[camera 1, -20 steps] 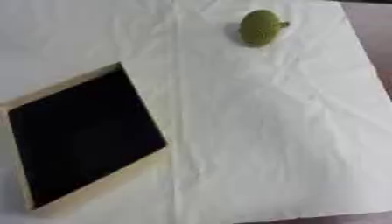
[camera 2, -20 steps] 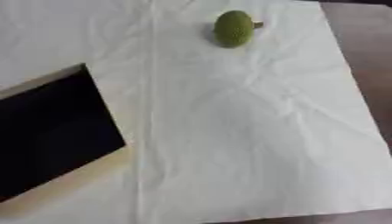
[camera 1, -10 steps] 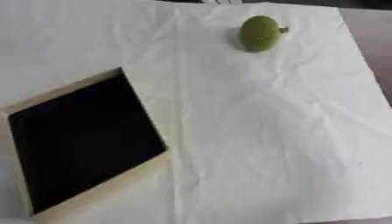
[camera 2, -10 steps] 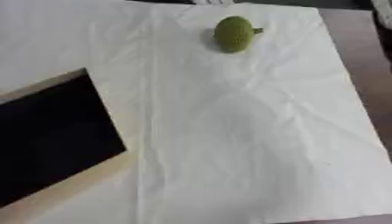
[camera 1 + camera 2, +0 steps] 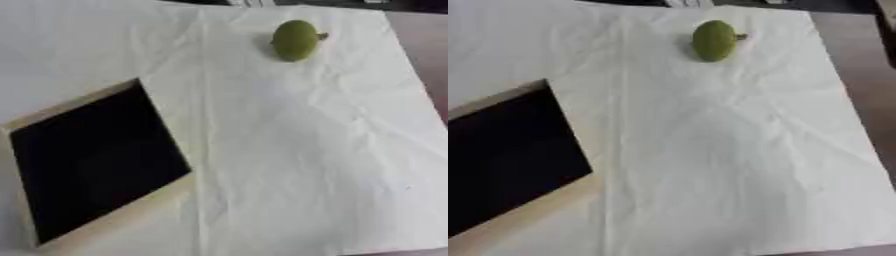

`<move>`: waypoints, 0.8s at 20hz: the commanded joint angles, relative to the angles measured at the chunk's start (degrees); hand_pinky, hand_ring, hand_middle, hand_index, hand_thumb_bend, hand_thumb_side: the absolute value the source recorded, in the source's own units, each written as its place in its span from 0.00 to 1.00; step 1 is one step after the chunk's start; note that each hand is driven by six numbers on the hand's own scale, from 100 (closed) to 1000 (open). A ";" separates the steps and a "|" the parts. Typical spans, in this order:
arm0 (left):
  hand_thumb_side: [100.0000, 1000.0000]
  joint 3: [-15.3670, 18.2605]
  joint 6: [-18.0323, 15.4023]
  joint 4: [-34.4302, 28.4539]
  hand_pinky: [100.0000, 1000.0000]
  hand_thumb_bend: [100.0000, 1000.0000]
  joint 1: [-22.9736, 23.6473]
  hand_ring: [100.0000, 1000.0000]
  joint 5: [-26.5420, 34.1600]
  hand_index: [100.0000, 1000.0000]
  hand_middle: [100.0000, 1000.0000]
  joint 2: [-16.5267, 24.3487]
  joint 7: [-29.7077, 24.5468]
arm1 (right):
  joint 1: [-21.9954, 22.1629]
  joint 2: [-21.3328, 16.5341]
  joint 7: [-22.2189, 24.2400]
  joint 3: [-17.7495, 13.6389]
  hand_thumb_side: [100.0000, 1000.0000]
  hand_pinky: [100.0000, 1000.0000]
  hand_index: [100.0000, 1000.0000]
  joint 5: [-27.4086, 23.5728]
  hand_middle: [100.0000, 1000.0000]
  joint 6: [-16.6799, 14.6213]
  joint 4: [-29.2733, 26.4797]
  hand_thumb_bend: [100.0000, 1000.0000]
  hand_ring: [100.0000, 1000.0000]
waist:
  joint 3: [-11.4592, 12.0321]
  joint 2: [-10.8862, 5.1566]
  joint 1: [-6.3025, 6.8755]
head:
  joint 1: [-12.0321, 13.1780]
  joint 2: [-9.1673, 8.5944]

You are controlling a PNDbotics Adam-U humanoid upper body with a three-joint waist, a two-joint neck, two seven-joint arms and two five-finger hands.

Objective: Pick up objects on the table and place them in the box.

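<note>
No readable text, label, brand, number or sign in either view. Green fruit (image 5: 294,40): plain skin, no sticker. Box (image 5: 92,162): pale rim, black inside, no print visible. White cloth (image 5: 297,150) over counter: unmarked, creases only. Small pale items at far edge too blurred to read.

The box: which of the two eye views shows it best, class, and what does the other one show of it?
The left eye view. There the box shows almost whole, with its pale rim around the dark inside. In the right eye view the box is cut off by the picture's left edge, so only its right part shows.
</note>
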 commanded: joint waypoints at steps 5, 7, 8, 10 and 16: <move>0.53 0.48 0.23 -0.86 0.46 0.39 -0.63 0.53 0.22 0.72 0.54 0.77 -0.03 | -0.07 -2.98 1.79 0.85 0.00 0.86 1.00 0.21 0.89 2.38 -3.39 0.31 0.89 | -0.05 -1.71 -0.01 | 0.22 -0.46; 0.53 0.47 0.24 -0.86 0.46 0.39 -0.67 0.53 0.26 0.72 0.54 0.78 -0.04 | 0.16 -3.08 2.29 1.55 0.00 0.86 0.99 0.16 0.88 2.74 -3.36 0.31 0.88 | 0.00 -1.72 -0.04 | 0.25 -0.37; 0.53 0.47 0.25 -0.86 0.46 0.38 -0.67 0.53 0.27 0.72 0.54 0.78 -0.04 | 0.26 -3.12 2.61 1.90 0.00 0.86 0.99 0.15 0.88 2.86 -3.30 0.31 0.88 | 0.03 -1.72 -0.04 | 0.24 -0.34; 0.52 0.47 0.34 -0.86 0.46 0.38 -0.67 0.53 0.28 0.72 0.53 0.74 -0.04 | 0.49 -3.08 3.56 2.74 0.00 0.86 0.99 -0.23 0.89 2.86 -3.05 0.31 0.88 | 0.06 -1.69 -0.05 | 0.21 -0.35; 0.52 0.34 0.54 -0.86 0.46 0.38 -0.79 0.53 0.20 0.72 0.53 0.74 -0.19 | 0.74 -3.10 7.07 5.20 0.00 0.86 1.00 -1.97 0.90 2.16 -2.36 0.34 0.88 | 0.05 -1.66 -0.08 | 0.18 -0.23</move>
